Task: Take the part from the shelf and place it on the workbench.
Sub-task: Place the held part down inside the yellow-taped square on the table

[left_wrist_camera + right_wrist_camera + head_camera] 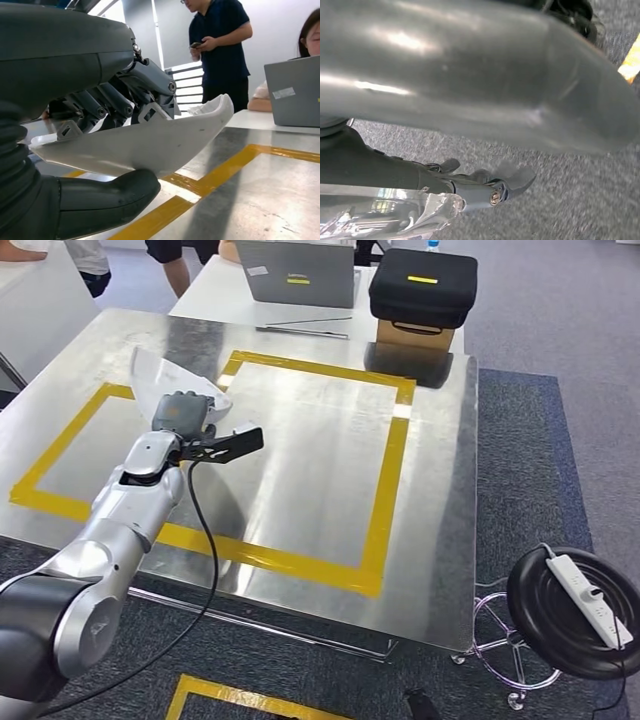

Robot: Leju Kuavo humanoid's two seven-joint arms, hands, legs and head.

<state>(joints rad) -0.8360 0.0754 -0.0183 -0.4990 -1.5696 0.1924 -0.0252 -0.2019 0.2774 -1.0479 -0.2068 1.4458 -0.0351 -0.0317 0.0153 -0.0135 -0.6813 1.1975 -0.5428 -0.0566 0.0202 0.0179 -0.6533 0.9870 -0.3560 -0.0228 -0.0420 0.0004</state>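
**White part reaches the workbench, left hand clamped on it**

My left hand [181,412] holds the part [155,375] over the far-left stretch of the workbench [423,540], above the far-left corner of one yellow tape outline [381,530]. In the left wrist view my thumb [113,197] presses from below and the dark fingers [113,100] close over the top, so the part [158,142] is pinched through its thickness. Whether its underside touches the steel yet, I cannot tell. My right hand [508,182] hangs over the carpet, and I cannot tell how far open it is.

I judge the part light and stiff: a thin, smooth, curved white shell, probably plastic, holding its shape in the pinch. The glossy skin looks slippery, and the thin upturned tip could chip if dropped. The broad middle, where I hold it, seems the best place.

Count: one part, one workbench, two adjoining tape outlines on it and another on the floor. On the white table beyond stand one laptop [298,272] and one black case [423,285].
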